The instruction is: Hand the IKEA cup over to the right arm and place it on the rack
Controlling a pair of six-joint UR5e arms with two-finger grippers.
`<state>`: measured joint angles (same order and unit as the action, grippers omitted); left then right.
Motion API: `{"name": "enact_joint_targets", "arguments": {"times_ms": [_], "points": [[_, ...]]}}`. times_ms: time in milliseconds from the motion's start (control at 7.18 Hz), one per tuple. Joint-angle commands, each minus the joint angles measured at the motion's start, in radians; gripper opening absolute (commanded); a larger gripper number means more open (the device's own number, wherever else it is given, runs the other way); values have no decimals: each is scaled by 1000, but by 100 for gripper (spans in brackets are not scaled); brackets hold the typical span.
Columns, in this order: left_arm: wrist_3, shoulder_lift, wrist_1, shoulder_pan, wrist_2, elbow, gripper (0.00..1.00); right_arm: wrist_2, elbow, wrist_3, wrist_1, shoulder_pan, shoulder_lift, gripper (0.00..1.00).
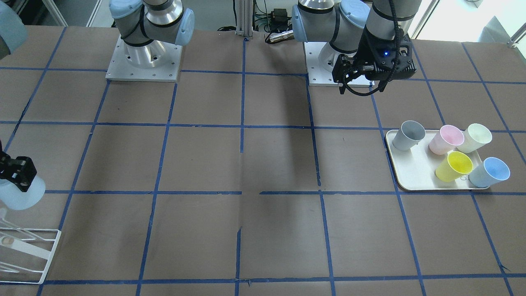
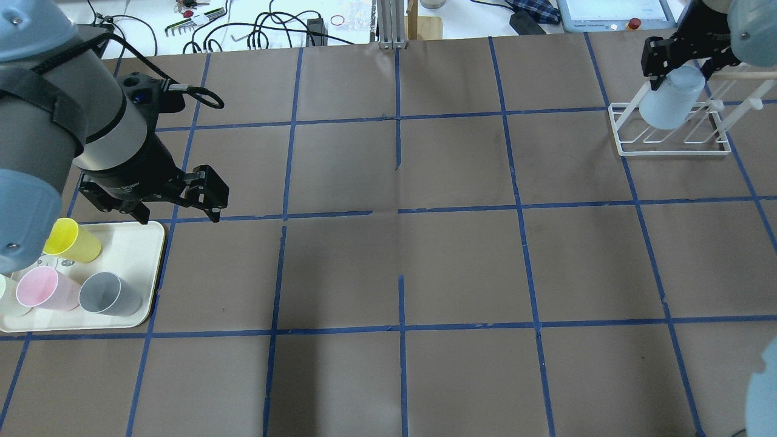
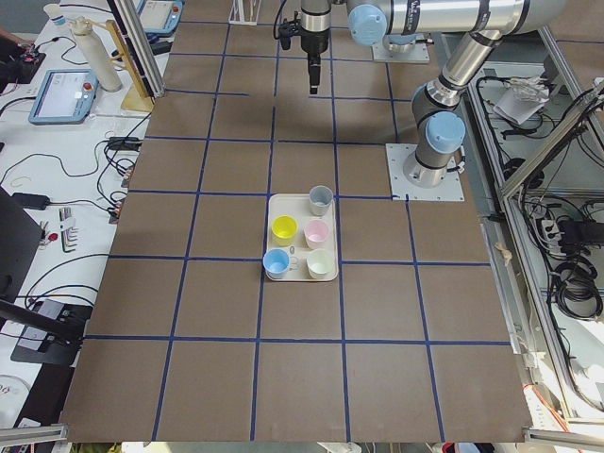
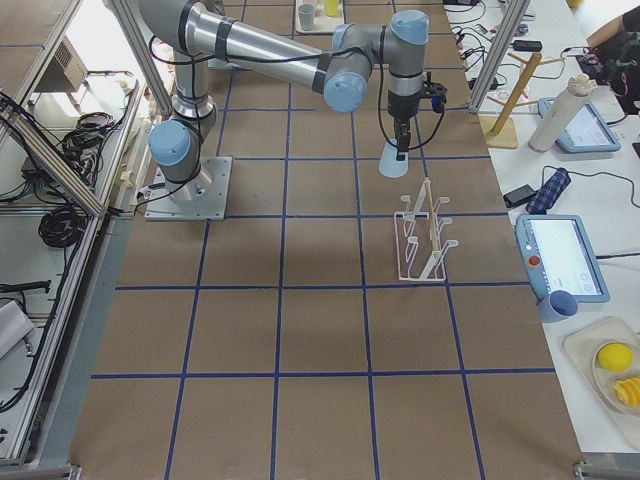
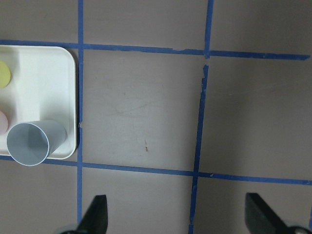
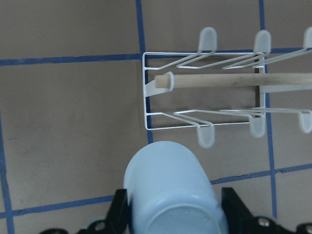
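My right gripper (image 2: 675,71) is shut on a pale blue IKEA cup (image 2: 670,100) and holds it in the air near one corner of the white wire rack (image 2: 668,145). In the right wrist view the cup (image 6: 170,190) hangs between the fingers (image 6: 119,214), short of the rack (image 6: 146,105) and clear of its prongs. The front-facing view shows the same cup (image 1: 22,197) above the rack (image 1: 45,257). My left gripper (image 2: 179,213) is open and empty above the table, next to the tray; it also shows in its wrist view (image 5: 178,217).
A cream tray (image 1: 411,172) holds a second blue cup (image 1: 491,172), a yellow cup (image 1: 454,165), a pink cup (image 1: 446,139), a cream cup (image 1: 474,137) and a grey cup (image 1: 407,135). A wooden bar (image 6: 234,80) runs along the rack's top. Blue tape lines grid the brown table.
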<state>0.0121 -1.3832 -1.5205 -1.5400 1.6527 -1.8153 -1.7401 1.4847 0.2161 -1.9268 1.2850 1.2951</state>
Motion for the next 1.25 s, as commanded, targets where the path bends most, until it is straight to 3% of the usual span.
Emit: {"name": "enact_joint_targets", "arguments": {"times_ms": [0,557,697,836,975,1115], "points": [[11,4,-7,4,-72,22,100,-10,3,9,-40,-45,-51,21],[11,-10,-44,11,-70,57,100,4,3,37,-115,-69,-102,24],[11,-7,-44,11,-67,56,100,4,2,36,-116,-69,-117,29],[11,-7,-41,11,-77,57,100,5,3,35,-171,-67,-132,48],[11,-7,-38,11,-77,57,100,57,2,40,-181,-65,-141,83],[9,-7,-40,11,-76,54,100,65,2,42,-181,-65,-142,100]]}}
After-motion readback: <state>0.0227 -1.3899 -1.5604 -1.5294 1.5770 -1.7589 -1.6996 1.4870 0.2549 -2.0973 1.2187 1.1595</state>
